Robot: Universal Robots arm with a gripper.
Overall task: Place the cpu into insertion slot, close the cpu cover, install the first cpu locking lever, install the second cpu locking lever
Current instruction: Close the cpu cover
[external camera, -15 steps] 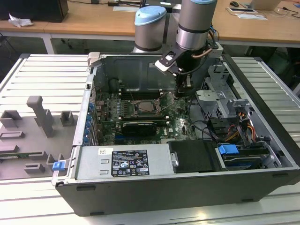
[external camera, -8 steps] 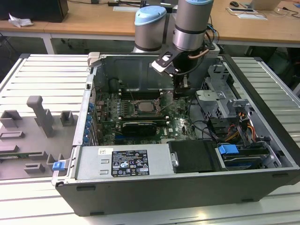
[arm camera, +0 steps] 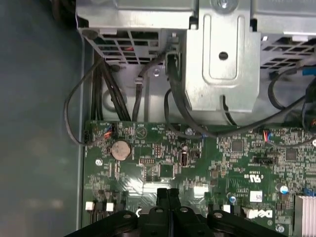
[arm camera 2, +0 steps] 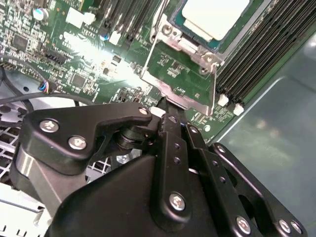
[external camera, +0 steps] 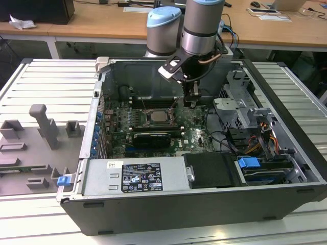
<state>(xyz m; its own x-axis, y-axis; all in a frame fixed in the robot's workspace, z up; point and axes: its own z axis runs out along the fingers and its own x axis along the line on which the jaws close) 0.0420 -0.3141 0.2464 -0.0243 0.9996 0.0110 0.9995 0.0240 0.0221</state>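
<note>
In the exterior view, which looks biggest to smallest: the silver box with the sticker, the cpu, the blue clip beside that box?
1. silver box with the sticker
2. cpu
3. blue clip, smallest though nearer the camera than the cpu

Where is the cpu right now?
In the exterior view the cpu sits at the middle of the green motherboard, between two banks of memory slots, just to the exterior view's left of the gripper.
</note>
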